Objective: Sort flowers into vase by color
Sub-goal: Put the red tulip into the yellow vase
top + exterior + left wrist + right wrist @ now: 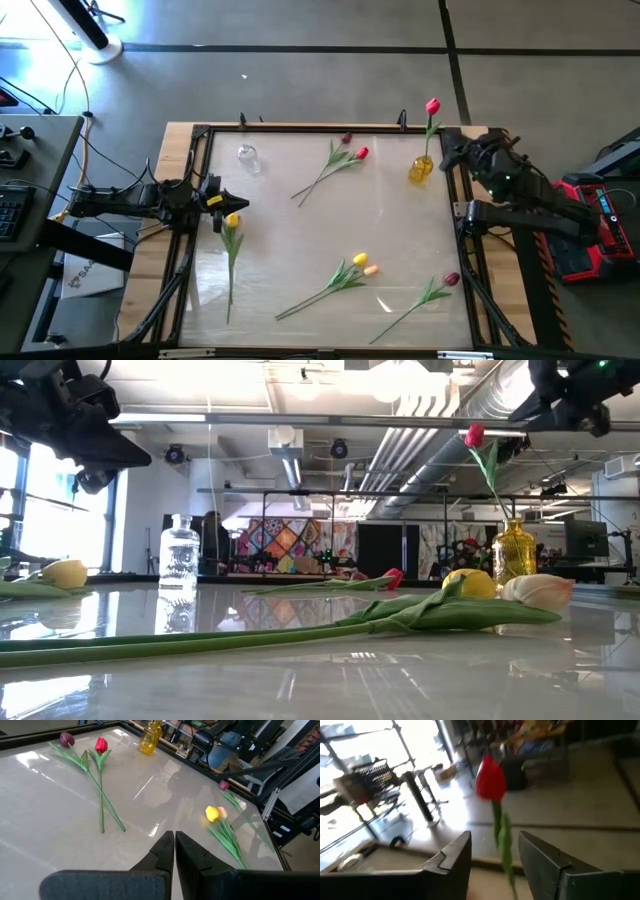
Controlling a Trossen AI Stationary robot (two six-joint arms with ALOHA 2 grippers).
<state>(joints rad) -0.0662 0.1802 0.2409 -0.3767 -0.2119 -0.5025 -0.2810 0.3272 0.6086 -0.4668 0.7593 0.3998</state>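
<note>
In the high view, the yellow vase (421,168) stands at the upper right of the bench (300,240), with a red tulip (432,106) upright in it. The right end effector (495,851) sits just right of that vase; its fingers are spread and the tulip's stem is clear of them, to their left. A clear vase (247,157) stands at the upper left, holding no flowers. The left end effector (238,203) hovers at the left edge of the bench with its fingers pressed together, holding nothing, just above a yellow tulip (232,220) that lies on the bench. A maroon tulip (346,139) and another red tulip (361,153) lie crossed at upper centre. A yellow and orange pair (364,264) lies at lower centre, and a second maroon tulip (451,279) at lower right.
</note>
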